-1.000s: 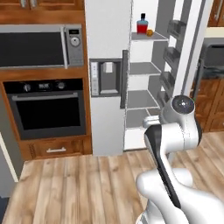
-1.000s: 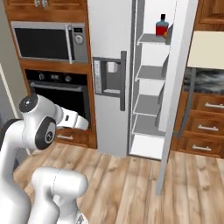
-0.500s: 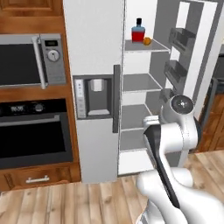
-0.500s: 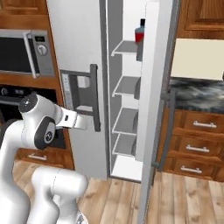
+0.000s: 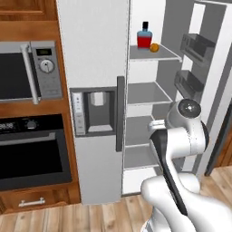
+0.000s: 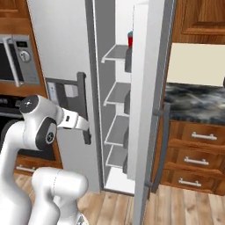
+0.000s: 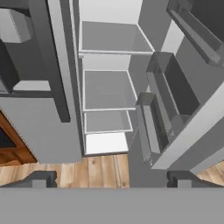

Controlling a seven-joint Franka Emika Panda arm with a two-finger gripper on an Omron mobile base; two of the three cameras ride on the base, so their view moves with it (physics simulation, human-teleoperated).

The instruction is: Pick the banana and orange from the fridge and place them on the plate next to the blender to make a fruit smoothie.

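One fridge (image 5: 95, 68) door is hanging open, half hiding the bottle (image 6: 130, 38) in the right base view. Orange (image 5: 154, 46) is sitting on the top shelf beside the red-and-blue bottle; banana is proving impossible to make out. Jaws are standing wide apart, facing pale flat shelves. Steel microwave (image 5: 28, 70) is sitting left.

- The fridge (image 5: 93, 54) has a smooth, matt white skin, with a dark handle (image 5: 120, 113) and a grey dispenser panel (image 5: 93, 111).
- Its inner shelves (image 5: 147, 93) look pale, smooth and plastic-like.
- The microwave (image 5: 27, 70) has a brushed silver metal look.
- The cabinets (image 6: 200, 17) and floor (image 5: 104, 217) are warm wood with visible grain.
- The desk (image 6: 195, 99) on the right is dark, glossy marbled stone.
- The bottle (image 5: 144, 35) looks glossy; the orange (image 5: 154, 46) is plain and smooth.
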